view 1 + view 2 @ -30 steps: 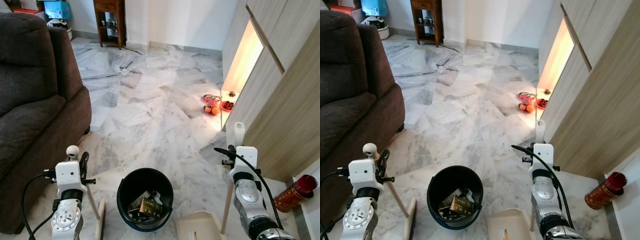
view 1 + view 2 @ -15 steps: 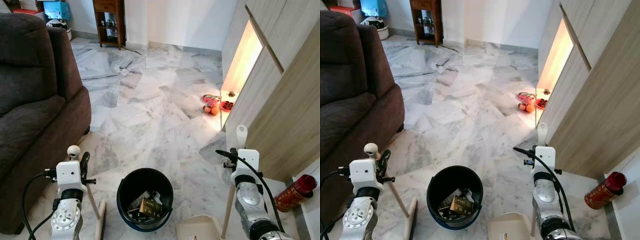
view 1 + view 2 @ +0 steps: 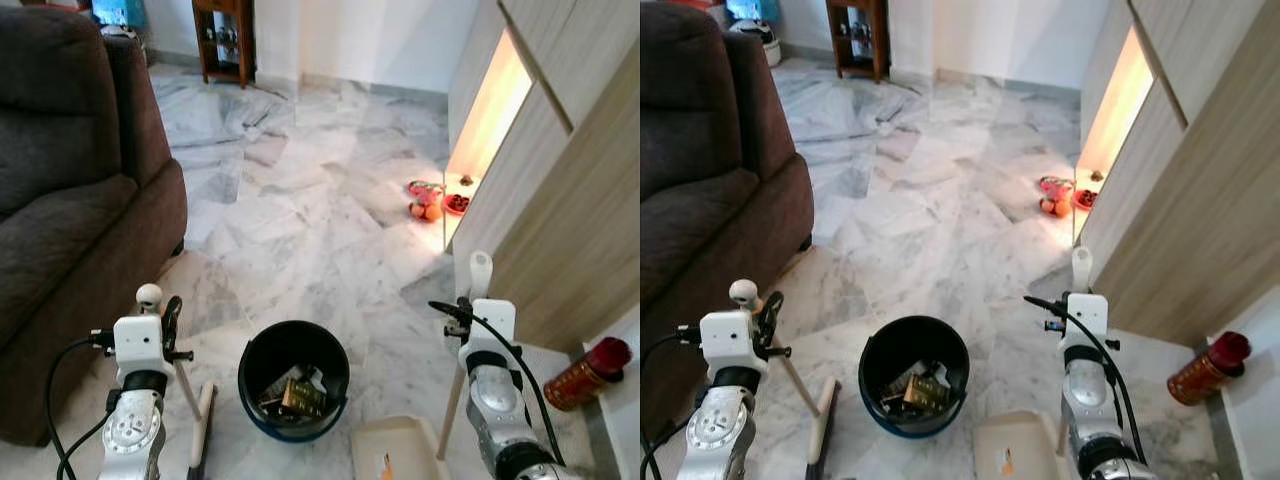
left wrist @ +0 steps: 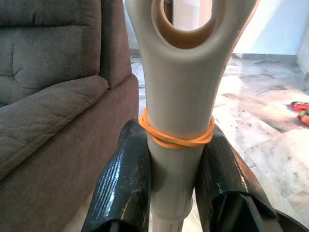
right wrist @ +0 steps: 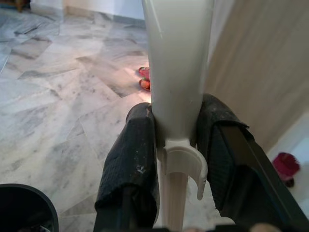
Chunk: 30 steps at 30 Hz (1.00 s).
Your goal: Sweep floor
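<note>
My left gripper [image 3: 165, 322] is shut on the cream broom handle [image 4: 176, 121], just below an orange rubber band [image 4: 176, 140]. The handle slants down to the broom head [image 3: 203, 432] on the marble floor, left of the black bucket [image 3: 293, 378]. My right gripper [image 3: 470, 308] is shut on the white dustpan handle [image 5: 177, 72], which stands nearly upright. The cream dustpan [image 3: 395, 450] lies on the floor right of the bucket, with a small orange scrap in it. Several pieces of rubbish lie inside the bucket.
A dark brown sofa [image 3: 70, 190] fills the left side, close to my left arm. A wooden cabinet wall [image 3: 575, 190] with a lit niche runs along the right. A red canister [image 3: 588, 372] stands by it. Red dishes with fruit [image 3: 430, 202] sit on the floor ahead.
The whole picture has shifted a little as the camera moved. Both grippers keep their hold on the handles. The dustpan shows slightly more at the lower edge.
</note>
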Motion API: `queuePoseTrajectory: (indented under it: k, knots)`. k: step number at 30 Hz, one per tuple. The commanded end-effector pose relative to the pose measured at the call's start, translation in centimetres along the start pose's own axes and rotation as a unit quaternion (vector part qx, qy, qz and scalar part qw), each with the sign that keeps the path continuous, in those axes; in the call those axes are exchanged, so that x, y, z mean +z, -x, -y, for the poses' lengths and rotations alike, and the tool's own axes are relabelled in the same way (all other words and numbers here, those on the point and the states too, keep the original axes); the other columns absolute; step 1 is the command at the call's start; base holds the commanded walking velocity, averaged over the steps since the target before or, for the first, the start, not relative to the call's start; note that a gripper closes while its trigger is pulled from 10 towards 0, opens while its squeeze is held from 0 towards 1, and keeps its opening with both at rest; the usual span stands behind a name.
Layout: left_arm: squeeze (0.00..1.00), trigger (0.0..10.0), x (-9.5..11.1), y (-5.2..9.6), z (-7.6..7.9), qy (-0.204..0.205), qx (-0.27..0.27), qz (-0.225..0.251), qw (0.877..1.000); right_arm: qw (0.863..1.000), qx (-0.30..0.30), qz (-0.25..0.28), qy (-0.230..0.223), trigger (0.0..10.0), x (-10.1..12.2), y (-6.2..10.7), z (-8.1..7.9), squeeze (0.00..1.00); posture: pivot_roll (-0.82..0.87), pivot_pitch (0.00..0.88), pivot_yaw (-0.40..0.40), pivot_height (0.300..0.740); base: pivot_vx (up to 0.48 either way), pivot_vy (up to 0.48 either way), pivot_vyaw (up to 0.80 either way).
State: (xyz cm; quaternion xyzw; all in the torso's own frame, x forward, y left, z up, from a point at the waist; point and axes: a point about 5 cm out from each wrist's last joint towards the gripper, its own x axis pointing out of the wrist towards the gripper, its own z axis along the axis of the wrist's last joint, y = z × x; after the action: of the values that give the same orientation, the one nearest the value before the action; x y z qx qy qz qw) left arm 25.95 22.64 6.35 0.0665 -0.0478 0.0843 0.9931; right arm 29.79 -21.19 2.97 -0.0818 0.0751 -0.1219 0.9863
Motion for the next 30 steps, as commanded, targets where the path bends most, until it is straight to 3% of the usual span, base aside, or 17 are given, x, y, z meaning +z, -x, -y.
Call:
queuePoseTrajectory:
  k: [1, 30]
  knots:
    - [0.00, 10.0, 0.2, -0.2, 0.3, -0.004, -0.009, 0.009, 1.000, 1.000, -0.010, 0.010, -0.002, 10.0, 0.3, -0.1, 0.5, 0.00, 0.15, 0.000, -0.061, 0.740, -0.266, 0.000, 0.00]
    - [0.00, 10.0, 0.4, -1.0, -0.4, -0.009, -0.007, 0.008, 1.000, 1.000, -0.006, 0.015, -0.019, 10.0, 0.9, -0.4, -0.7, 0.00, 0.14, 0.000, -0.039, 0.740, -0.253, 0.000, 0.00]
